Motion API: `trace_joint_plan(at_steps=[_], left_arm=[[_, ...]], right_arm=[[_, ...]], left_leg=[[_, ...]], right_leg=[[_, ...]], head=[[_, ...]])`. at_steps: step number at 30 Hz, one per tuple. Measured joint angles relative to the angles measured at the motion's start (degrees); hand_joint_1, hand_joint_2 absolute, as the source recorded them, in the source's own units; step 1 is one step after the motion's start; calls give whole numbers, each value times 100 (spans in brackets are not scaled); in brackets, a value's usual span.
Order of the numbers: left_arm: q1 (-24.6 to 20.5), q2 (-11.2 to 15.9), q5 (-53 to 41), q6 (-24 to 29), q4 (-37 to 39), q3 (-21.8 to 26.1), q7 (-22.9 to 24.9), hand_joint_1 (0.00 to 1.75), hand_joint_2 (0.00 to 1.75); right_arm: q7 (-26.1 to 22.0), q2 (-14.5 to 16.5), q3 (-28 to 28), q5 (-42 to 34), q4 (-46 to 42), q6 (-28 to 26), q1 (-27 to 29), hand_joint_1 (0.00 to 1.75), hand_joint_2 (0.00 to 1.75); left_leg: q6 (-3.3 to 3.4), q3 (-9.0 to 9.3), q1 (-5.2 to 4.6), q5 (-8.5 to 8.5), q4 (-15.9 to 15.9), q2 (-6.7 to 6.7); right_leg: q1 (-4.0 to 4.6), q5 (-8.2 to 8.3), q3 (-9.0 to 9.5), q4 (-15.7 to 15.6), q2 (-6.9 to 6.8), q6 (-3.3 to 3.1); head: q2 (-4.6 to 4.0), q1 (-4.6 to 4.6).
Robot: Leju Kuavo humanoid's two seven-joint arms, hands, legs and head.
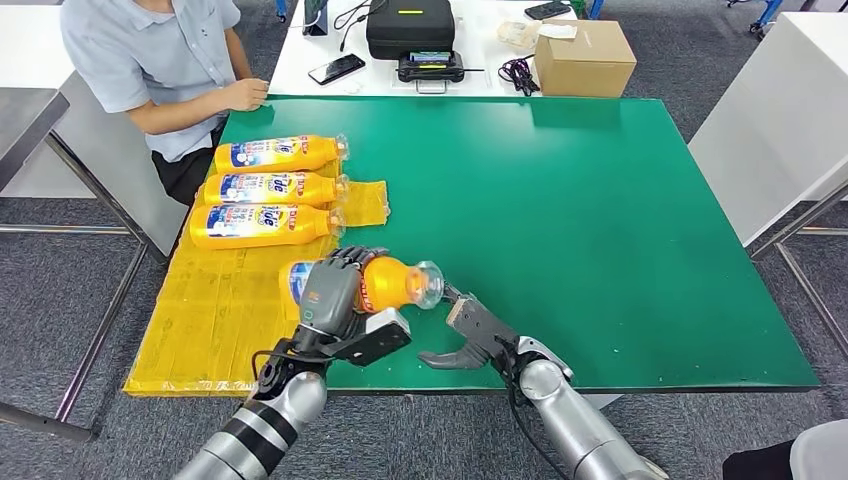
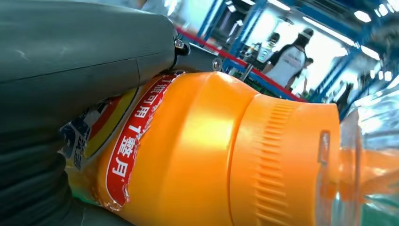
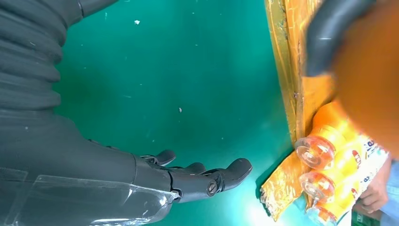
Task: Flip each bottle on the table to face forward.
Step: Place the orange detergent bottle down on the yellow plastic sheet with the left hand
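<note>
The green table [image 1: 600,230] has a smooth matte top, and a crinkled yellow sheet [image 1: 220,310] covers its left part. On the sheet, 3 yellow bottles [image 1: 262,190] lie on their sides in a row, labels up, clear caps pointing right, the far one near a seated person's hand [image 1: 245,95]. The left arm reaches in from below, and the left hand [image 1: 335,300] wraps its dark fingers [image 1: 355,257] over a 4th bottle, the held bottle [image 1: 395,283], gripping its glossy orange body near the ribbed collar at the sheet's near right edge, clear cap [image 1: 428,283] pointing right. The right hand [image 1: 470,335] holds nothing; it hovers just right of that cap, palm turned toward the bottle, fingers apart and slightly curved above the green surface.
</note>
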Motion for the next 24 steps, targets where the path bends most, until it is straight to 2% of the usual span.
trace_joint_plan(at_steps=[4, 9, 11, 19, 24], left_arm=[[-147, 83, -652, -30, 330, 5, 260, 175, 175], [-370, 218, -2331, 90, 686, 3, 1311, 175, 175], [-423, 269, -2754, 82, 770, 4, 1534, 175, 175], [-570, 341, -3244, -307, 1041, 66, 1891, 175, 175], [-863, 404, -3510, -659, 1573, 212, 2309, 175, 175]], right_arm=[[-9, 6, -20, 0, -1, 30, 1, 0, 175], [-10, 2, -42, -7, -26, 33, 34, 0, 175], [-10, -2, -61, -14, -36, 33, 67, 0, 175], [-9, -18, -129, -13, -96, 37, 191, 0, 175], [10, -3, -160, 5, -107, 113, 187, 0, 175]], left_leg=[[0, 0, 0, 0, 0, -1], [0, -1, 0, 0, 0, -1], [0, -1, 0, 0, 0, -2], [0, -3, 0, 0, 0, -1], [-2, -3, 2, 2, 0, 0]], right_leg=[[0, 0, 0, 1, 0, 0], [0, 0, -1, 1, 0, 0], [0, 0, -2, 1, -1, 0], [0, 0, -2, 1, -1, 0], [1, 0, -2, 2, 0, 0]], head=[[0, -1], [0, 0], [0, 0], [0, 0], [0, -1]])
